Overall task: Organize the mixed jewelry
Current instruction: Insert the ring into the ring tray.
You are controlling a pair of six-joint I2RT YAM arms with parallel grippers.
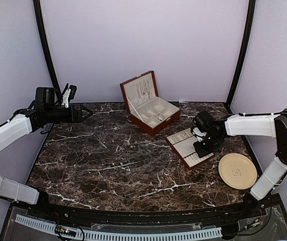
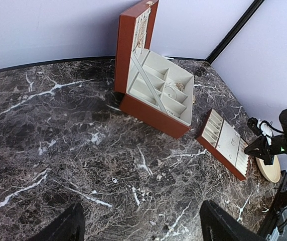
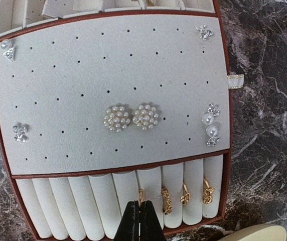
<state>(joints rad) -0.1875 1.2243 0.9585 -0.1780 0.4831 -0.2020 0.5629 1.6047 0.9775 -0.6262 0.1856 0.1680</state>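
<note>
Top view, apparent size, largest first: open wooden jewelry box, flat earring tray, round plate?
1. Open red-brown wooden jewelry box, cream-lined.
2=. Flat cream-padded earring tray and round beige plate: look alike, unranked.

The left and middle of the table (image 1: 98, 165) are open marble, with wide passage there. At back centre the wooden box (image 1: 156, 119) and its upright lid (image 1: 139, 89) block a low approach. To the right, the tray (image 1: 183, 149) and plate (image 1: 238, 171) leave only a narrow gap, and the closed right end effector (image 3: 139, 217) hangs over the tray.
</note>
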